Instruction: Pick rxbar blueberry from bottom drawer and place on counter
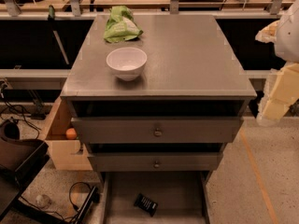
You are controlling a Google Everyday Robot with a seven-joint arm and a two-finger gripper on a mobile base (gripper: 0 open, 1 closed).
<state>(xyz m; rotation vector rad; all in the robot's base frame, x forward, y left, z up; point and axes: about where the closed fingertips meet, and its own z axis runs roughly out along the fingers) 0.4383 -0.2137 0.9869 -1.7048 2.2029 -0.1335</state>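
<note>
Dark rxbar blueberry point(145, 204) in bottom drawer point(180, 190); gripper point(280, 90) half-hidden at right edge, state unclear.

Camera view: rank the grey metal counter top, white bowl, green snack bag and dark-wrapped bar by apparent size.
1. Grey metal counter top.
2. White bowl and crumpled green snack bag: look alike, unranked.
3. Dark navy snack bar, in the bottom drawer.
The hand is at the right edge, beside the counter.
</note>
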